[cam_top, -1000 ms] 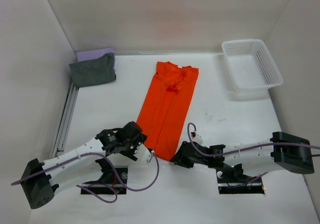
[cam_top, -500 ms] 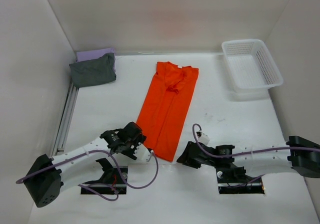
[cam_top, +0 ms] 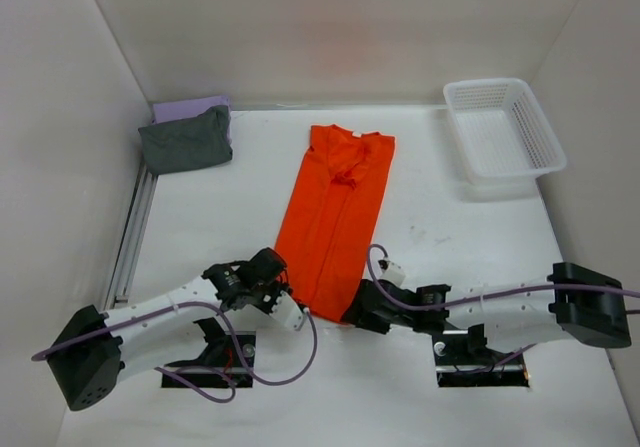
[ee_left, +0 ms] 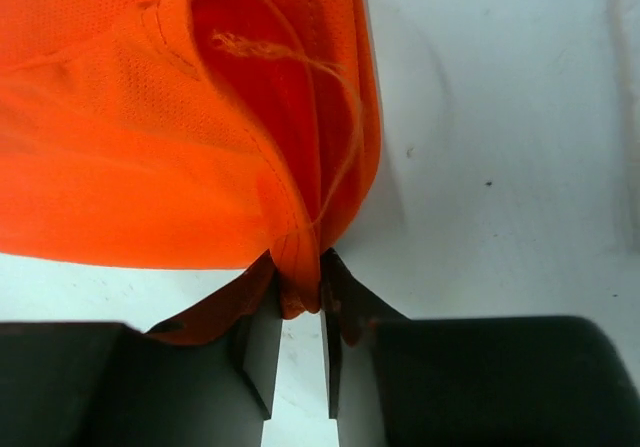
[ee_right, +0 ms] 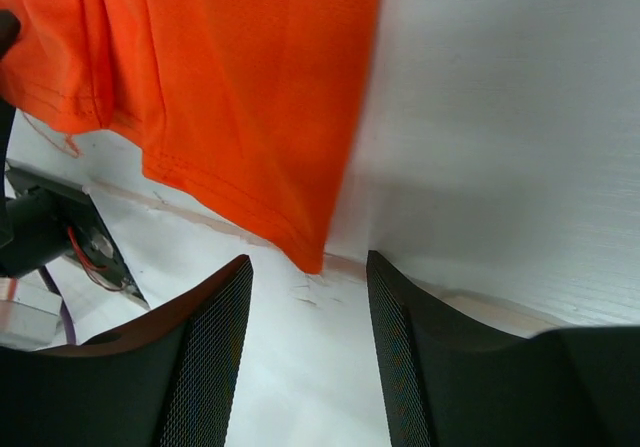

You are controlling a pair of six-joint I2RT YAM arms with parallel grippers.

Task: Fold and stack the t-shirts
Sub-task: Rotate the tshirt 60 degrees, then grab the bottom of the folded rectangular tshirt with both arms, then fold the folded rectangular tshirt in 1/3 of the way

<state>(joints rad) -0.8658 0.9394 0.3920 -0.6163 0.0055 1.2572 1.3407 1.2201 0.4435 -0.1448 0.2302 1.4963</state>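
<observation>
Since the orange t-shirt (cam_top: 335, 212) is thin, limp mesh-like knit, it should weigh almost nothing, drape from wherever it is pinched, and slide easily over the white bench (cam_top: 220, 207). It lies down the middle of the bench as a long narrow strip, collar at the far end and hem towards the arms. The sensible holds are the two near hem corners, so the strip can be carried over evenly. A pinch on one layer alone would likely let the folded-in sides fall open.

The left claw (ee_left: 297, 307) is clamped on the near-left hem corner, a bunched tongue of orange cloth squeezed between its jaws. A loose thread hangs from the seam just above. The right claw (ee_right: 308, 267) stands apart, low over the bench, with the near-right hem corner lying just ahead of the gap between its fingers and not pinched.

At the far-left corner the dark grey t-shirt (cam_top: 185, 142) sits folded on the lavender t-shirt (cam_top: 190, 107), well apart from the orange one. A white mesh basket (cam_top: 500, 127) rests at the far right, also well apart. A metal rail (cam_top: 130, 237) runs along the left edge. Nothing lies between the hem and the collar to hinder a fold
</observation>
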